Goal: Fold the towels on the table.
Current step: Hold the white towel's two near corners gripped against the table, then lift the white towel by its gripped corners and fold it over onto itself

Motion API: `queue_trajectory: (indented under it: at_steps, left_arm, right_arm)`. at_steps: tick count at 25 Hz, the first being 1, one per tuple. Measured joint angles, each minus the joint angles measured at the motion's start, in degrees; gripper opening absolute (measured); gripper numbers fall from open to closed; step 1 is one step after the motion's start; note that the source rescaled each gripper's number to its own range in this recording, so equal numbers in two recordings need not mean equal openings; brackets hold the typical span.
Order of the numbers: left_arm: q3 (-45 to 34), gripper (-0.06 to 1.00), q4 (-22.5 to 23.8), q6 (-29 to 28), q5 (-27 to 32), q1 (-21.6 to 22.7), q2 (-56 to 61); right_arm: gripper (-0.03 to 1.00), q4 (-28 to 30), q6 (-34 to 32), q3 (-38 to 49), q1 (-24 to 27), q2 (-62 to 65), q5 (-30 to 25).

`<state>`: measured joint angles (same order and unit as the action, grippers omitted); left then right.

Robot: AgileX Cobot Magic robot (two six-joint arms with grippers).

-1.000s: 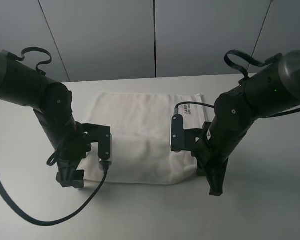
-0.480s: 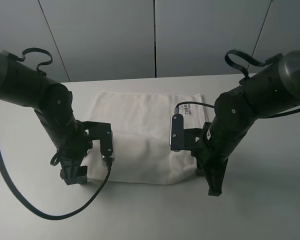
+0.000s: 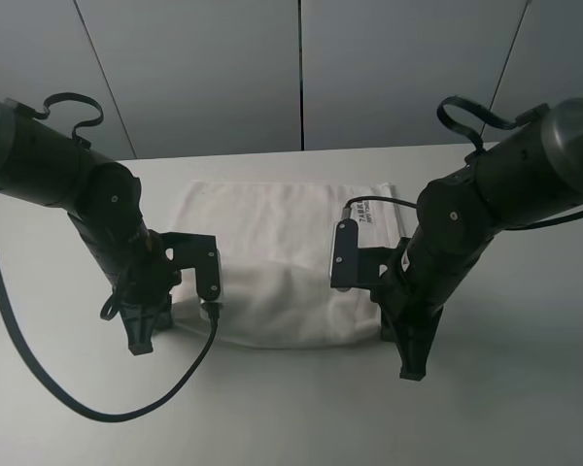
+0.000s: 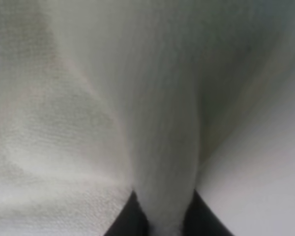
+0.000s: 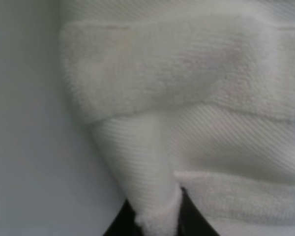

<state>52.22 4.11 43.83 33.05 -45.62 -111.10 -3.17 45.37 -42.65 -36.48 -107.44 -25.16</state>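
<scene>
The white terry towel [image 3: 282, 252] lies spread on the white table [image 3: 291, 417], with its dark-printed label [image 3: 369, 216] near the far right corner. My left gripper [image 3: 139, 335] is shut on the towel's near left corner. In the left wrist view the cloth [image 4: 88, 98] is pinched between the dark fingertips [image 4: 123, 223] of the left gripper [image 4: 160, 221]. My right gripper [image 3: 408, 361] is shut on the near right corner. The right wrist view shows the border band [image 5: 187, 73] and a fold of cloth held in the right gripper [image 5: 155, 221].
Grey wall panels [image 3: 301, 68] stand behind the table's far edge. Bare tabletop shows in front of the towel, and beside it in the wrist views [image 4: 265, 172] [image 5: 24, 123]. A black cable [image 3: 78, 408] loops from the left arm over the near left tabletop.
The left gripper has moved a little toward the far side with the towel's near left corner. The near edge has drawn back and bunched slightly, more on the left.
</scene>
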Motion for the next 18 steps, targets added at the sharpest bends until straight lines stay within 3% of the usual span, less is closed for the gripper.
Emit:
queue_trajectory:
  at_steps: [9,18]
  left_arm:
    - [0.0,0.0,-1.4,-0.1,3.6,0.0,0.5]
    - [0.0,0.0,-4.6,-0.1,11.3,-0.1,5.9]
  right_arm:
    - [0.0,-3.0,-1.6,0.4,0.0,1.2,-0.4]
    - [0.0,-7.9,-1.9,1.1,0.0,4.9,-11.1]
